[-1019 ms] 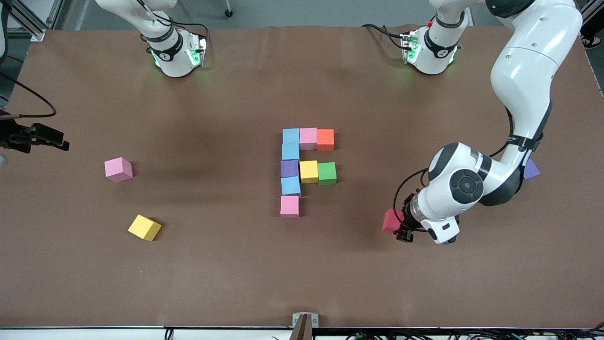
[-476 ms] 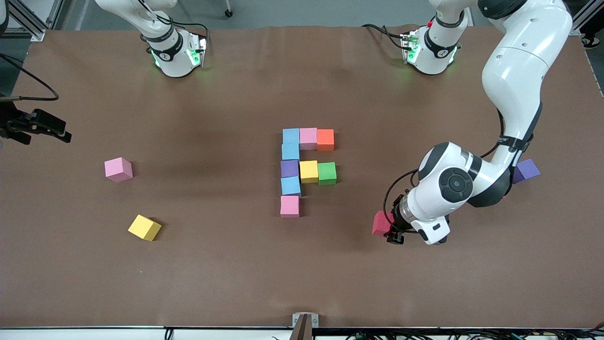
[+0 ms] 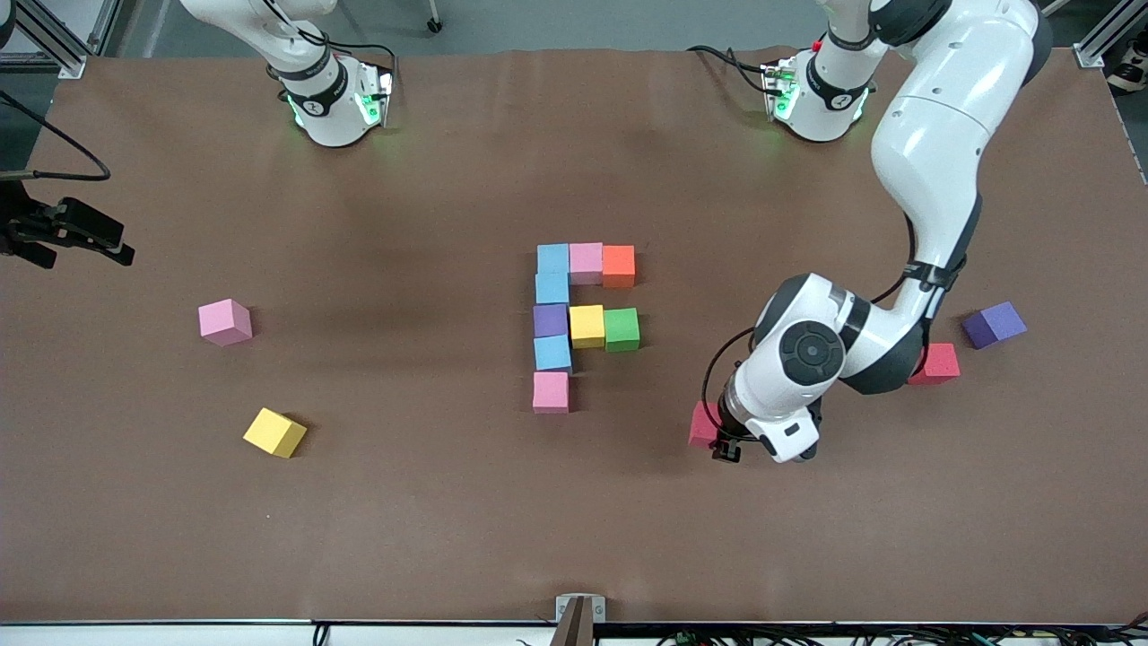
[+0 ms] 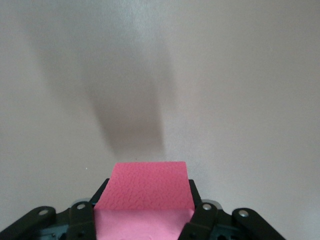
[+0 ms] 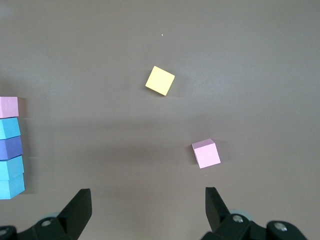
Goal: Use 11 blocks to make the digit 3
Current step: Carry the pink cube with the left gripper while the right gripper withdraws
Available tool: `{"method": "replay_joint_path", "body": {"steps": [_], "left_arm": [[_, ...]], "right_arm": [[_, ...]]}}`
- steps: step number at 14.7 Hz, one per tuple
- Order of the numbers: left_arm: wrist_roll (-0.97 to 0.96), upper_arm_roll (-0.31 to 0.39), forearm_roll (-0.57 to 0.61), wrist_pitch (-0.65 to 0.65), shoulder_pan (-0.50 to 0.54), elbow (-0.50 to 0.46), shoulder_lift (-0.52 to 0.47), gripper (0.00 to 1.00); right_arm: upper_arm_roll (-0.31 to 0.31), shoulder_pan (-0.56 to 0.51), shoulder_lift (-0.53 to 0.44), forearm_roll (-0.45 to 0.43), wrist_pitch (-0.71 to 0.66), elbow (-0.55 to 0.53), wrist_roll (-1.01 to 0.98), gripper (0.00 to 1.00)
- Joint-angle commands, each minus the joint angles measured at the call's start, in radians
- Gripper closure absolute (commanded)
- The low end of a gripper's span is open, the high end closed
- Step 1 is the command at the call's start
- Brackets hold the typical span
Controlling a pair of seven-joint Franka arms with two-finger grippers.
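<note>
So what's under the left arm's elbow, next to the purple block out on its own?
A red block lies on the table there, beside the stray purple block. Most of it shows; the left arm covers only one edge. The left hand holds another red block.

A brown mat (image 3: 448, 520) is covering the bench, creased faintly near the end where the arms are mounted, and soft shadows are lying across its middle. Above that end a strip of grey floor (image 3: 556, 22) is showing, with a small dark caster (image 3: 434, 25) resting on it. Aluminium frame rails (image 3: 54, 40) are angling in at both upper corners. Black cables (image 3: 54, 152) are trailing over the mat's edge. A white rail (image 3: 269, 635) is running along the nearest edge, with a small metal bracket (image 3: 579, 608) sitting at its middle.
</note>
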Motion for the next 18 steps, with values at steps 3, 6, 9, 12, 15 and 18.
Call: {"method": "replay_joint_path", "body": {"steps": [3,6,9,12,15,18], "left_arm": [[-0.028,0.065,-0.042,-0.013,-0.072,0.052,0.027,0.86],[-0.081,0.065,-0.042,-0.012,-0.099,0.055,0.032,0.86],[-0.178,0.063,-0.062,-0.007,-0.148,0.095,0.058,0.86],[-0.262,0.062,-0.067,0.028,-0.186,0.129,0.093,0.87],[-0.336,0.057,-0.09,0.123,-0.2,0.132,0.126,0.87],[-0.342,0.063,-0.108,0.138,-0.223,0.132,0.146,0.87]], "right_arm": [[0.004,0.015,-0.065,-0.022,0.065,-0.088,0.017,0.0],[0.005,0.021,-0.072,-0.023,0.078,-0.105,0.017,0.0],[0.004,0.021,-0.069,-0.023,0.069,-0.086,0.017,0.0],[0.004,0.019,-0.061,-0.022,0.064,-0.048,0.022,0.0],[0.002,0.019,-0.061,-0.023,0.043,-0.011,0.02,0.0],[-0.002,0.012,-0.061,-0.023,0.003,0.032,0.02,0.0]]}}
